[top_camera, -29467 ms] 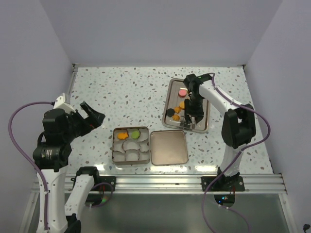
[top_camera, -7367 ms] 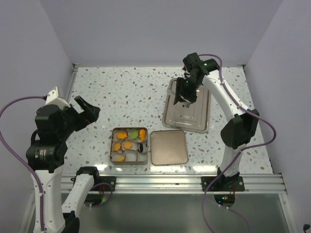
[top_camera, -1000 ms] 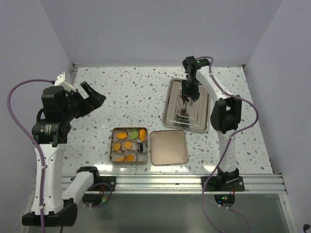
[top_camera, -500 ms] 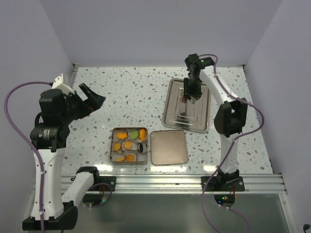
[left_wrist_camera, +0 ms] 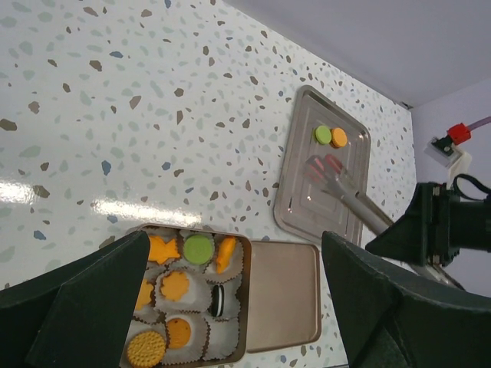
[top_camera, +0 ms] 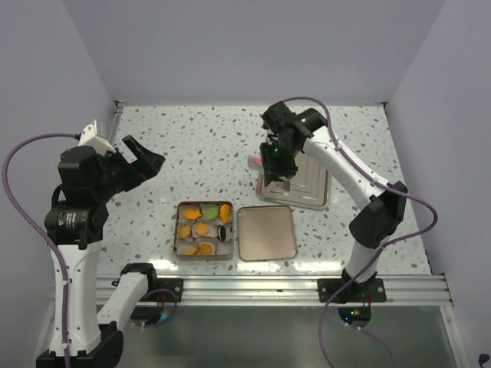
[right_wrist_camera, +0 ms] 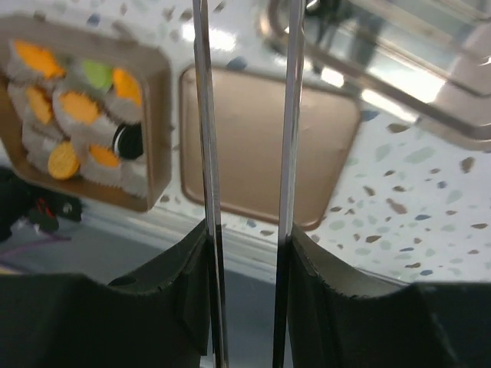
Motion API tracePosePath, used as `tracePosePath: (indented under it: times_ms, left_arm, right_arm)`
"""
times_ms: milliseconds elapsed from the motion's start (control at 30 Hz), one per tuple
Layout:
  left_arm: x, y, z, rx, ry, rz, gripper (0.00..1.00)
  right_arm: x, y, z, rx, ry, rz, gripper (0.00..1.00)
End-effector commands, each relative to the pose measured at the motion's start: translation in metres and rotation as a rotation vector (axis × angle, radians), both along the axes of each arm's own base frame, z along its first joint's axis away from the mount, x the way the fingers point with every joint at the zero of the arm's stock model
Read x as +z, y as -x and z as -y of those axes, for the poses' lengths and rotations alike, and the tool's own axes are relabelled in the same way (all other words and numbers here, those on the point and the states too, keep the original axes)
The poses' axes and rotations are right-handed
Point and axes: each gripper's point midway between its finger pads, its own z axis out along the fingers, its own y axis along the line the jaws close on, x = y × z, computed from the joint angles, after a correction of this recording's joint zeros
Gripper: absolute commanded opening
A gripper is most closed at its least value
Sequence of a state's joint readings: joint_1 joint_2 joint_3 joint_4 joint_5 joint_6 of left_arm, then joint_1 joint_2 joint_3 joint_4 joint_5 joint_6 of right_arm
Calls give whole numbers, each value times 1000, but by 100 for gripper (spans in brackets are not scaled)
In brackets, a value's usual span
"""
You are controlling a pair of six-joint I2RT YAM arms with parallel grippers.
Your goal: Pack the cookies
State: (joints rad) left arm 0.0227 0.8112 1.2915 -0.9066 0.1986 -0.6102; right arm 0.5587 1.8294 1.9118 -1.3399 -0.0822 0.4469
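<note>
Tin (top_camera: 178, 230), near edge, left of centre: white paper cups (left_wrist_camera: 225, 331) holding orange, green and black cookies (left_wrist_camera: 178, 285). Lid (top_camera: 266, 232) just beside it. Tray (top_camera: 311, 188), right rear: green cookie (left_wrist_camera: 323, 135), orange cookie (left_wrist_camera: 338, 137). Right gripper (top_camera: 255, 162) at the tray's left rim, pinching a blurred pink cookie (left_wrist_camera: 316, 165). Left gripper (left_wrist_camera: 234, 238) raised over the desk's left side, fingers spread.

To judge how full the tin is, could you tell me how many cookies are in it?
8 cookies in the tin: far row orange, green, orange; middle orange, orange, black; two orange nearest. The ninth cup looks empty.
</note>
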Motion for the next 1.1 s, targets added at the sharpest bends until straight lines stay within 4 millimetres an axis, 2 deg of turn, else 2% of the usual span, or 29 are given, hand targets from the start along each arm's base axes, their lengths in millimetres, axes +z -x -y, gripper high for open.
tracePosePath:
  times_ms: [0, 67, 100, 133, 167, 200, 267, 400, 467, 633, 1067]
  left_arm:
    - [1, 2, 3, -9, 9, 8, 100]
    - [1, 4, 3, -12, 8, 10, 100]
    - [1, 4, 2, -7, 6, 10, 100]
    - [2, 5, 2, -8, 4, 12, 100]
    - [1, 6, 2, -9, 3, 10, 100]
    - [1, 7, 2, -7, 3, 13, 100]
    - [0, 8, 2, -7, 6, 14, 100]
    - [-4, 11, 4, -15, 16, 9, 100]
    - [-4, 13, 4, -13, 15, 13, 100]
    - [-5, 20, 4, -7, 17, 14, 100]
    - [-11, 37, 2, 15, 27, 11, 100]
  right_arm:
    - [22, 80, -37, 128, -89, -100, 36]
    - [27, 103, -44, 139, -118, -107, 36]
    - [29, 117, -56, 179, -154, -112, 36]
    - [24, 129, -56, 167, -154, -139, 36]
    - [30, 138, -55, 174, -180, -131, 36]
    - [25, 152, -63, 189, -204, -154, 36]
    - [26, 168, -68, 212, -238, -162, 36]
    - [16, 208, -81, 297, -218, -196, 35]
    - [14, 221, -87, 318, -216, -202, 35]
    - [2, 238, -91, 331, -195, -223, 34]
    - [-25, 240, -90, 333, -130, -245, 34]
